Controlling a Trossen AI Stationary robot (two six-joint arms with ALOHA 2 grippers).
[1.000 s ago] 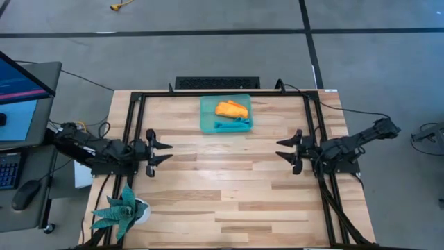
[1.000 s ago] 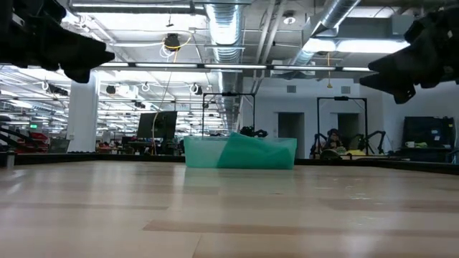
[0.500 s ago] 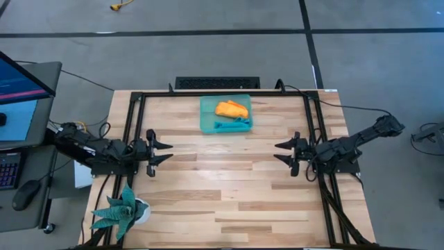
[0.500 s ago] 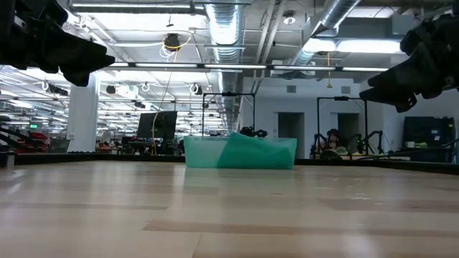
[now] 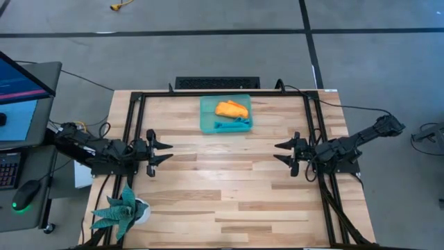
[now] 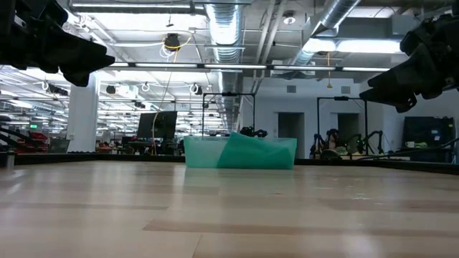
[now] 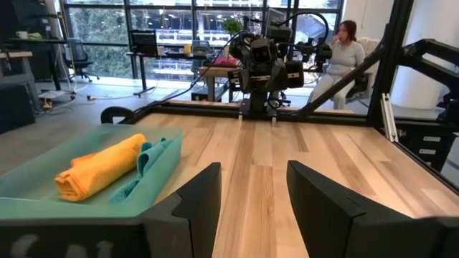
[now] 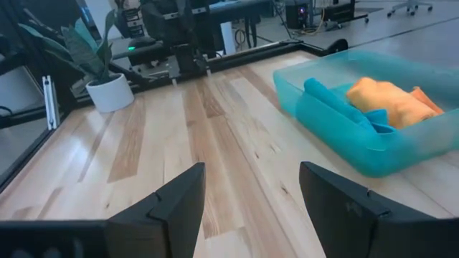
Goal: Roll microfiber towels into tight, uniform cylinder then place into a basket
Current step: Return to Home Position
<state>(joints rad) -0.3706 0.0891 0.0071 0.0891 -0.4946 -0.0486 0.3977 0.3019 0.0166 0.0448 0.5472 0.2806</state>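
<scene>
Wooden table (image 5: 229, 194) is sitting in a big open lab, a person (image 7: 343, 50) is sitting far back in the left wrist view. Basket (image 5: 205, 117) is resting near the table edge at the top of the high view, roughly midway between the two arms. Both towels are lying inside it, rolled: orange towel (image 5: 232, 109) on the side toward that edge, teal towel (image 5: 232, 125) just beside it on the side toward the table middle. Long axes are running about parallel, across the basket from one arm's side to the other, orange one slightly tilted.

Left gripper (image 5: 170, 151) is hovering above the left part of the table, fingers (image 7: 201, 197) partly open, holding nothing. Right gripper (image 5: 276, 152) is hovering opposite, facing it, fingers (image 8: 172, 204) also partly open and empty. Basket is lying off to the side of the line between them, apart from both, neither arm clearly nearer.

Count: two towels, one basket, two grippers, one potted plant (image 5: 121, 212) at the left corner, well apart from the basket.

Judging from this, both rolls are binned and nothing is left loose, so the coming move is looking like just parking the arms, no reach toward the basket needed
</scene>
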